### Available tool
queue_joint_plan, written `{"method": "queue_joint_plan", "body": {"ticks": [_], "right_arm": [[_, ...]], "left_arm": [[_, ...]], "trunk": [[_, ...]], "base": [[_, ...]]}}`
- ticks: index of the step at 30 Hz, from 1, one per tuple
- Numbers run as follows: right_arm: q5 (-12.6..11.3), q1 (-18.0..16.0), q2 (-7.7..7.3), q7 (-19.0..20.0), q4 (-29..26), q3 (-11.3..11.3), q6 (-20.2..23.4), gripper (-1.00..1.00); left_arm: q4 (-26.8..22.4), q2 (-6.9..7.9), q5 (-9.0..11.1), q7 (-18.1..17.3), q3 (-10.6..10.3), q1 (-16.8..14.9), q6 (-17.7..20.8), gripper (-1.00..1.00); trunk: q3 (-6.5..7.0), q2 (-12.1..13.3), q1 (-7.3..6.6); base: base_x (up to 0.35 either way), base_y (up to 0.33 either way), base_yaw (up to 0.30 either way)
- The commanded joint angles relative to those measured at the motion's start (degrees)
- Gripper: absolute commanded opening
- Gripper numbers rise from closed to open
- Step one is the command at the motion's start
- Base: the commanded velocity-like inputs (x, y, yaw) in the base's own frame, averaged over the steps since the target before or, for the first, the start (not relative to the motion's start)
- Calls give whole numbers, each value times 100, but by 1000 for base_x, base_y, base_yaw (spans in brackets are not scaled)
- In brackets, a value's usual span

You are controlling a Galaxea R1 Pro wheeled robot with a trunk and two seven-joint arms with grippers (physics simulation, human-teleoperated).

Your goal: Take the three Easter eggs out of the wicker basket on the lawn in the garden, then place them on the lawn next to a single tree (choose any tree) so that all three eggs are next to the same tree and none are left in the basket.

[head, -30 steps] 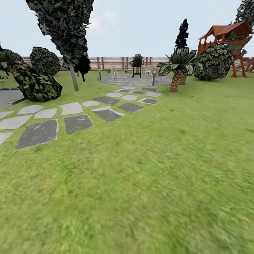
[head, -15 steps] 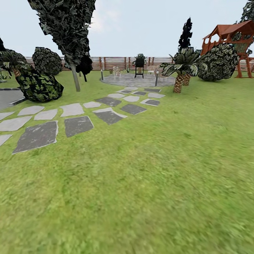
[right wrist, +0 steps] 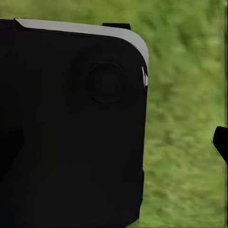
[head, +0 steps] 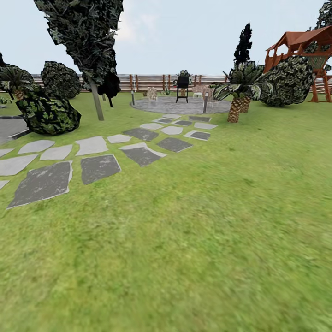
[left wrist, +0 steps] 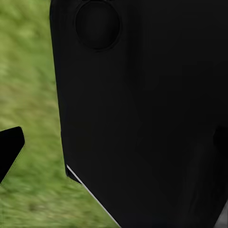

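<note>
Where lawn (head: 207, 240) spreads, tree (head: 96, 99) stands.

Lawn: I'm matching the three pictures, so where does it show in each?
Head view: the lawn covers the foreground, around the stepping stones.
Left wrist view: blurred lawn beside a black robot part.
Right wrist view: lawn beside a black robot part.
Shared landmark: the mottled green grass itself.

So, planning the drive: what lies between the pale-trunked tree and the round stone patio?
In the head view, plain lawn separates the tree from the patio; a short dark post stands at the patio's near edge.
</note>
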Motion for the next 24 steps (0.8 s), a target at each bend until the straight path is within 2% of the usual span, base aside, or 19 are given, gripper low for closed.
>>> {"method": "queue_joint_plan", "body": {"ticks": [1,24], "right_arm": [[12,-3,-7,-5,3,6,-19,100],[2,-3,19,-5,14,2,-19,100]], "left_arm": [[-2,0,3,-5,5,-2,0,100],[-2,0,3,-5,5,-2,0,100]], "trunk": [[-5,-2,3],[-5,-2,3]], "base": [[336,0,0],[336,0,0]]}}
